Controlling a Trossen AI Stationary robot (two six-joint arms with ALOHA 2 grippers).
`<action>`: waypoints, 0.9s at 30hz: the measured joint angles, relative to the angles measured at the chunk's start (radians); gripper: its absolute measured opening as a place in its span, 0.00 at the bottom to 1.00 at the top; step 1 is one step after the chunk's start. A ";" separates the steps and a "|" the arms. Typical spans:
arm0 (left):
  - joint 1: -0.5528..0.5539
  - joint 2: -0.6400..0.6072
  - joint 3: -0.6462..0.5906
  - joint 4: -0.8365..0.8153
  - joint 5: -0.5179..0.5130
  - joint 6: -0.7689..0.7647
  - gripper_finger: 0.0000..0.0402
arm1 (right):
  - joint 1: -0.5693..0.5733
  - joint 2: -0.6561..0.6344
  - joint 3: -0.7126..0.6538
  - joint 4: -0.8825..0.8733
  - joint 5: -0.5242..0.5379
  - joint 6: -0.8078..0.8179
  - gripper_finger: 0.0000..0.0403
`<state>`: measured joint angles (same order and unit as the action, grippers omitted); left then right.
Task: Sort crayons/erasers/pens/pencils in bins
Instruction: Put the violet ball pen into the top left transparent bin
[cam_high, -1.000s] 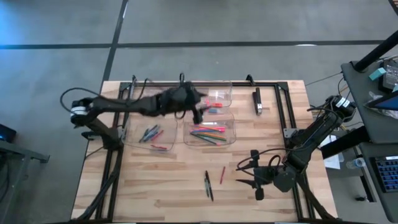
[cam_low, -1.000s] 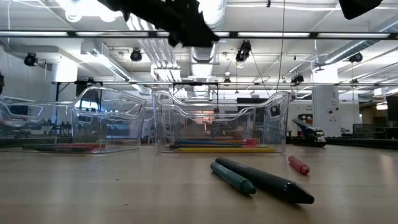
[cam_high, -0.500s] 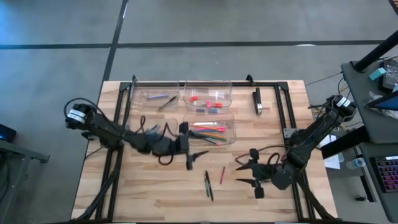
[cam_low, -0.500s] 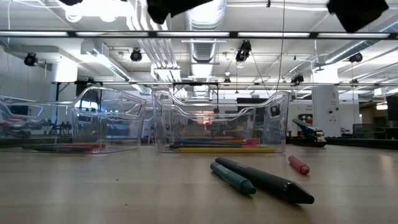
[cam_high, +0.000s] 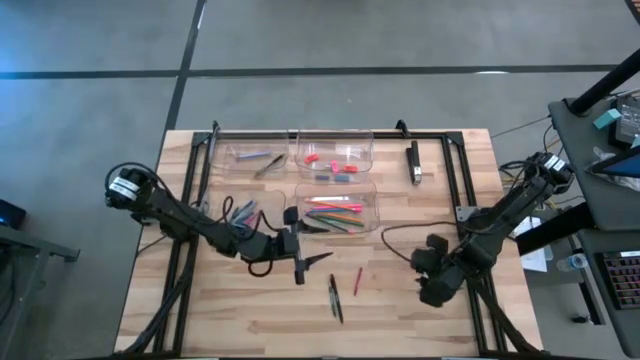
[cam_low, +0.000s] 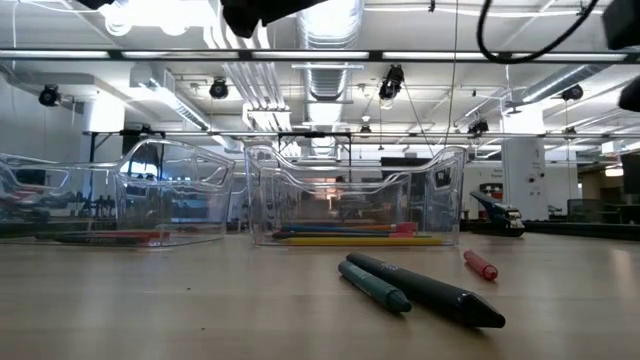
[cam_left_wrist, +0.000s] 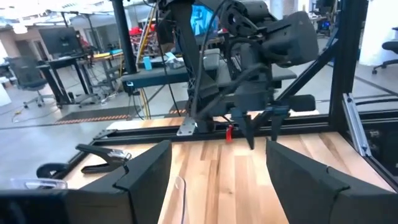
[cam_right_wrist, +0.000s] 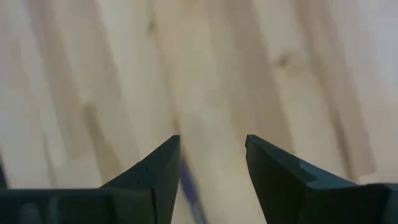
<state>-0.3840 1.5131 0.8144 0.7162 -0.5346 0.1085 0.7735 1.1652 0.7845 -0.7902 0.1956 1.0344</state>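
Note:
Two dark pens (cam_high: 335, 297) (cam_low: 425, 290) and a short red crayon (cam_high: 357, 281) (cam_low: 480, 265) lie flat on the wood near the table's near edge. Four clear bins (cam_high: 338, 208) (cam_low: 355, 200) stand toward the far side, holding pens, erasers, crayons and pencils (cam_high: 335, 212). My left gripper (cam_high: 310, 264) (cam_left_wrist: 217, 168) is open, just left of and beyond the loose pens, fingers pointing to the table's right. My right gripper (cam_high: 430, 278) (cam_right_wrist: 212, 162) is open over bare wood right of the crayon, pointing down at the table.
A black frame rail (cam_high: 455, 170) runs around the table top, with a thick black-and-silver bar (cam_high: 414, 162) on its far right part. A black stapler (cam_left_wrist: 99, 158) lies by the rail. Bare wood (cam_high: 250, 310) lies along the near edge on both sides of the loose sticks.
My left gripper has swung from above the far bins toward the near edge, ending just left of the loose pens. My right gripper, which lay level pointing left, has tipped its fingers down at the table and drawn slightly right. The pens and crayon have not moved.

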 joint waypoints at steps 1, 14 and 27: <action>-0.002 0.000 -0.002 0.000 0.000 -0.008 0.61 | 0.014 0.000 -0.007 0.004 -0.018 -0.002 0.42; -0.010 0.001 -0.004 0.002 0.002 -0.054 0.61 | 0.141 0.079 -0.018 0.026 -0.071 0.079 0.63; -0.043 0.002 -0.004 0.002 0.003 -0.080 0.61 | 0.148 0.283 -0.022 0.051 -0.127 0.080 0.66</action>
<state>-0.4266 1.5154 0.8104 0.7184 -0.5320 0.0284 0.9218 1.4485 0.7625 -0.7391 0.0682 1.1146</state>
